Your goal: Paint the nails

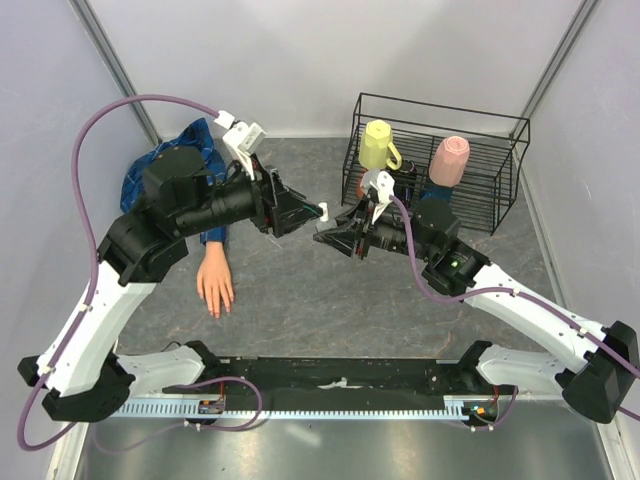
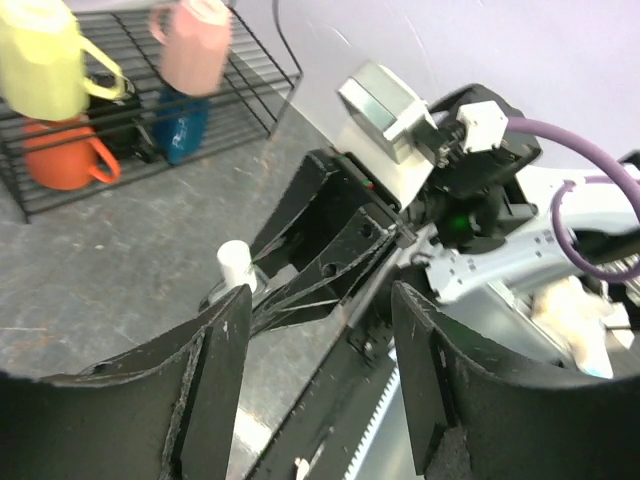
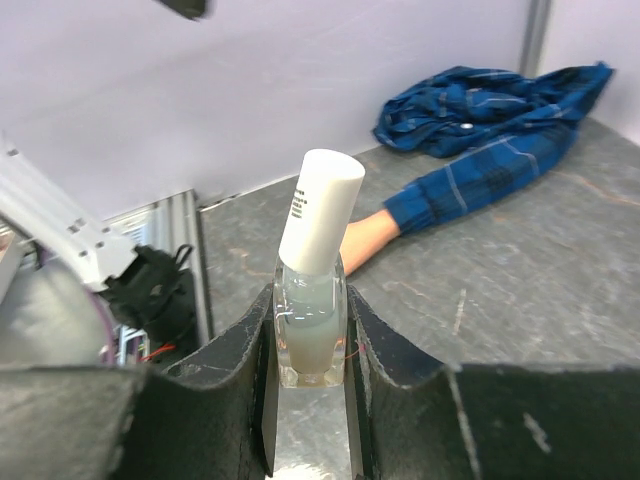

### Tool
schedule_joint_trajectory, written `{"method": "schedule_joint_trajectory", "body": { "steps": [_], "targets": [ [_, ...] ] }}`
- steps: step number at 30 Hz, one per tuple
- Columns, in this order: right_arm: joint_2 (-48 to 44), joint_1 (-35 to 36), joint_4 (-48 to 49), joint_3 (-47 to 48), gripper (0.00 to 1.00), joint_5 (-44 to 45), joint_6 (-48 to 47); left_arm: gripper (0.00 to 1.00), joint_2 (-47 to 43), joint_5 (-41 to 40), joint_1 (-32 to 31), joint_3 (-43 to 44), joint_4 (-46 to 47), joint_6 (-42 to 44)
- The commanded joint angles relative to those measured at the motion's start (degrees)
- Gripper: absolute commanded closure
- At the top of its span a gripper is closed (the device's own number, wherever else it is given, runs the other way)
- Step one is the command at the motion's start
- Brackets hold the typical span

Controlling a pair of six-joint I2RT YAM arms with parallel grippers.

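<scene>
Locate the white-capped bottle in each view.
Top external: centre, bottle at the right claw tip.
Left wrist: left of centre, only its cap shows.
Right wrist: lower centre, clamped.
Shared landmark: the right claw gripping it.

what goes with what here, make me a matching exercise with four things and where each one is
Things
1. bottle
2. hand
3. yellow mug
4. orange mug

Places
A. low in the rack, below the yellow mug
B. high on the rack, left of the pink cup in the top view
C. clamped between the right fingers
D. flat on the table, sticking out of a plaid sleeve

Pairs: 1-C, 2-D, 3-B, 4-A
</scene>
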Motion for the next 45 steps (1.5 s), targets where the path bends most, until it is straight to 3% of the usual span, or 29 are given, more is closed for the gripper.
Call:
{"method": "schedule_joint_trajectory", "body": {
  "steps": [1,14,19,27,45],
  "targets": [
    [-0.95,-0.3,3.18,1.17,1.0,-6.63,1.77,0.36,3.68,4.47,0.32,5.51,-8.34,3.45],
    [-0.51,-0.39,0.81,2.58,1.0,-7.24,0.63,0.6,13.88,1.13,0.41,17.55,-19.24,3.0],
    [-0.51,-0.39,0.02,2.93,1.0,-7.42,-0.17,0.59,14.41,-0.46,0.41,17.99,-21.0,3.71],
    [0.55,-0.39,-1.83,3.81,1.0,-9.44,-1.66,0.48,16.87,3.23,0.76,20.28,-25.31,7.22],
    [0.81,-0.39,-3.94,4.34,1.0,-11.02,-3.59,0.56,18.45,6.83,2.08,21.16,-27.95,9.77]
  ]
}}
